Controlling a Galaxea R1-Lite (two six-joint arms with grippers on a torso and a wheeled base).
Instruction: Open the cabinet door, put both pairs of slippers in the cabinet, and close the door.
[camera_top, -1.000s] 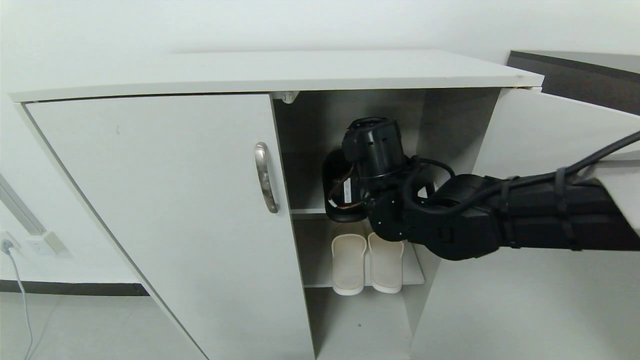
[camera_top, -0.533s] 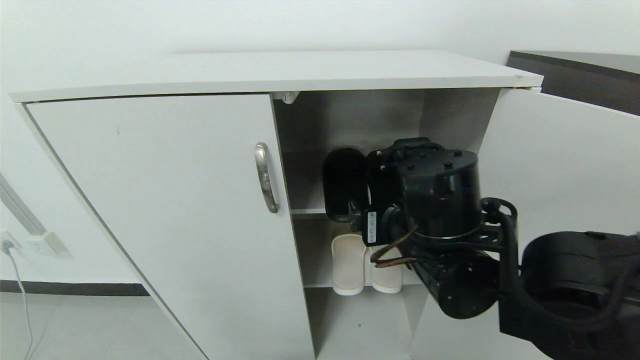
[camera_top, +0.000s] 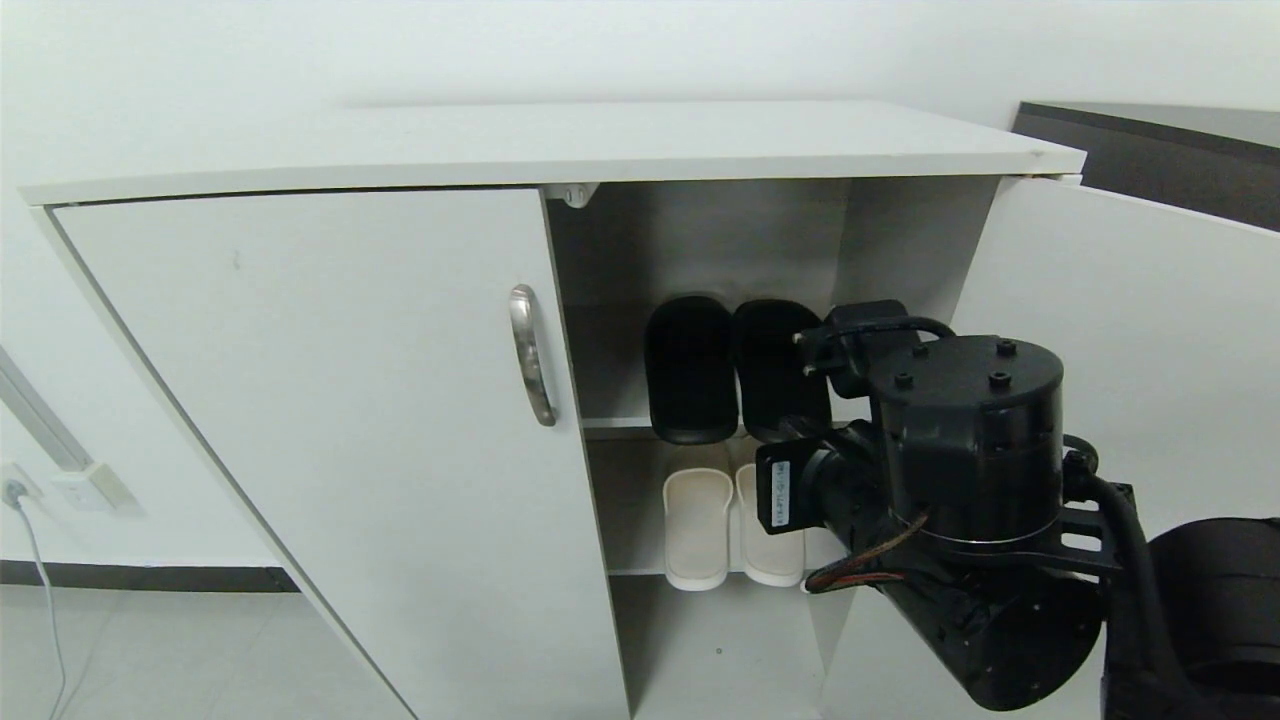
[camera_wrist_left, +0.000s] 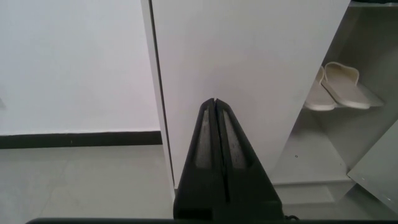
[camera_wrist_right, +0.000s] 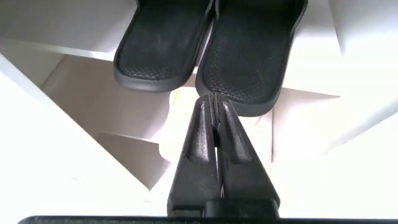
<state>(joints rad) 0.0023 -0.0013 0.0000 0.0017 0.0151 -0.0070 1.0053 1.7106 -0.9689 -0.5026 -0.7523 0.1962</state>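
- Down at the far left, low in front of the cabinet (camera_top: 560, 140), the left pincer (camera_wrist_left: 214, 112) hangs with its two fingers pressed flat together and nothing between them.
- Next along, the left door (camera_top: 300, 400) is shut, its metal handle (camera_top: 531, 355) on the inner edge.
- Right of the handle the cabinet stands open. The black slippers (camera_top: 690, 370) lie side by side on the upper shelf (camera_top: 610, 423), heels poking out past its front edge.
- Below them the white slippers (camera_top: 697, 525) sit as a pair on the lower shelf (camera_top: 630, 520), heels also at or a little over the edge.
- The right pincer (camera_wrist_right: 214, 109) is just in front of the black heels, fingers closed and empty. The right arm (camera_top: 960, 440) stands before the right part of the opening.
- At the far right, the right door (camera_top: 1130, 300) is swung wide open.
- To my eye both pairs are in, so only the closing remains.
- The risks I see:
  - The door could catch the overhanging black heels and bounce back or knock a slipper off the shelf.
  - The arm sits in the door's swing path, so it must clear out first or it will block the door.
  - A closed pincer pushing a smooth panel could slip off and leave the door ajar.
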